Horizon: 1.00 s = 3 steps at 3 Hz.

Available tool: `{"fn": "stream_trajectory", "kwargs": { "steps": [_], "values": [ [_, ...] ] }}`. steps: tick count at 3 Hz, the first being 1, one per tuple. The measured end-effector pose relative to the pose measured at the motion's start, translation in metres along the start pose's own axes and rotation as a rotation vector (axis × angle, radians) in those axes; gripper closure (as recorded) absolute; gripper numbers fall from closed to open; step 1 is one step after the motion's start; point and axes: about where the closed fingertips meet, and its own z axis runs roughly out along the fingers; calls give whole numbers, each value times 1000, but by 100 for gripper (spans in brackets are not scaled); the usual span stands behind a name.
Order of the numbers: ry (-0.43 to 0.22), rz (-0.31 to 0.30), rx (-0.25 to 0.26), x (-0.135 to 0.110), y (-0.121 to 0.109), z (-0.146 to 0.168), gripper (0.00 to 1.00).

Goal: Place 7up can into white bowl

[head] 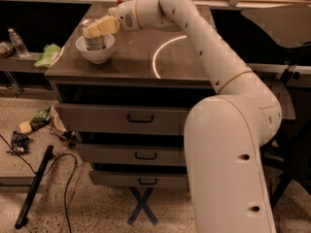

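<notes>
Open gripper at 7up can (93,42) standing in white bowl (96,56), green cloth (47,55) nearby

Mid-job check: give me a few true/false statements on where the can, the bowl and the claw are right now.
1. The 7up can stands upright inside the white bowl. True.
2. The claw is parked over the right half of the table, far from the bowl. False: it is at the can's upper part, directly over the bowl, on the table's left side.
3. The white bowl sits on the floor. False: it rests on the tabletop, near the left edge.
4. A water bottle stands on the low surface left of the table. True.
5. A blue X is marked on the floor in front of the drawers. True.
</notes>
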Motion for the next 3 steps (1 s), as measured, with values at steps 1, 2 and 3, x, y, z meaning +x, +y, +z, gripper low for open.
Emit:
{"fn": "stream_trajectory", "kwargs": {
  "steps": [1, 2, 3],
  "values": [
    [-18, -33, 58, -21, -1, -30, 0],
    [-22, -62, 187, -44, 1, -95, 0],
    [-1, -78, 361, -54, 8, -159, 0]
  ]
}}
